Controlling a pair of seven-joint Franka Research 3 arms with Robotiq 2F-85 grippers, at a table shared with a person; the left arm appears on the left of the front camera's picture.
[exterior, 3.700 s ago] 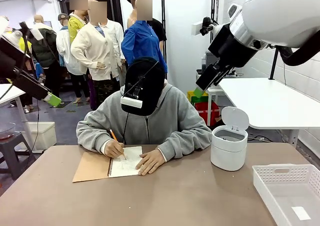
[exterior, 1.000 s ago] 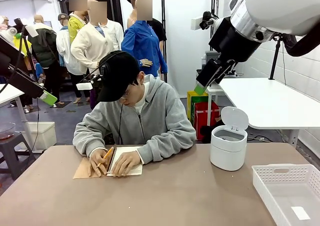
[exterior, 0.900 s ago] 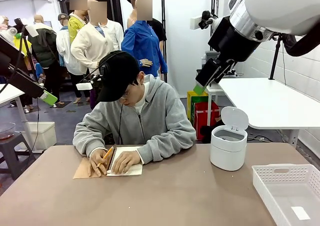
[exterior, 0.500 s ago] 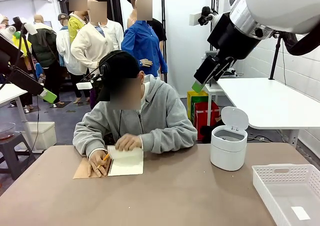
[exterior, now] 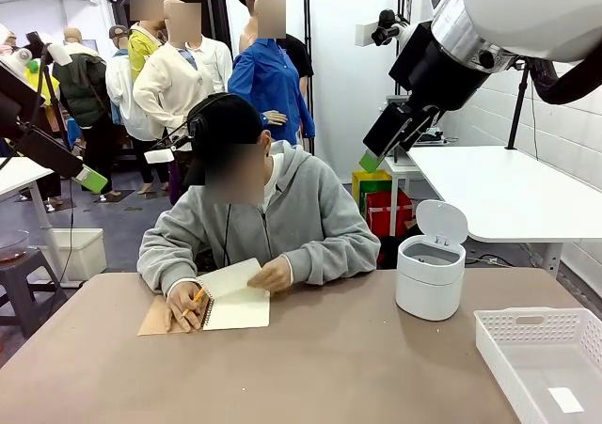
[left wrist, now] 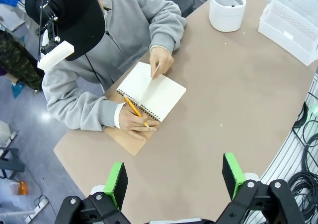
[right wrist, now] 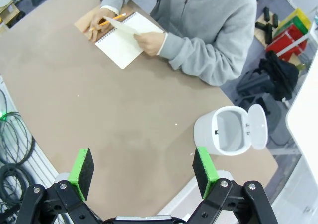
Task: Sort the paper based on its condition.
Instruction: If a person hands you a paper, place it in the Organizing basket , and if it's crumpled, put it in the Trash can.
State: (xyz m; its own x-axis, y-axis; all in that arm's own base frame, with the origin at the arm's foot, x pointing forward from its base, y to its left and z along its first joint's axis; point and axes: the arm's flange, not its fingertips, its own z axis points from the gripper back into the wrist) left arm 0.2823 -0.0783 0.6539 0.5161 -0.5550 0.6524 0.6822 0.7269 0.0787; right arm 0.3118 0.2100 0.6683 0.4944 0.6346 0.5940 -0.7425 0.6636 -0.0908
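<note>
**Front view:** The left end effector point(exterior: 91, 180) and the right end effector point(exterior: 372, 159) are held high above the counter point(exterior: 329, 377). How far each is parted cannot be told from this side. Well below both, and nearer the left one, the paper point(exterior: 229, 281), the top sheet of a spiral notebook point(exterior: 155, 322), is lifted at one edge by the person's left hand point(exterior: 273, 275). A pencil point(exterior: 199, 295) is gripped in the person's right hand point(exterior: 186, 304). A white bin point(exterior: 430, 278) with its lid raised is seen below the right end effector.

**Left wrist view:** The left end effector point(left wrist: 175, 177) is spread wide, with nothing held between its green pads point(left wrist: 118, 180). The paper point(left wrist: 144, 87) is seen well beyond the fingertips, pinched by the person's left hand point(left wrist: 161, 62).

**Right wrist view:** The right end effector point(right wrist: 143, 168) is likewise spread wide and holds nothing. The paper point(right wrist: 121, 26) is curled upward far beyond its fingertips, toward the left pad. The bin point(right wrist: 218, 134) is seen just past the right pad.
</note>
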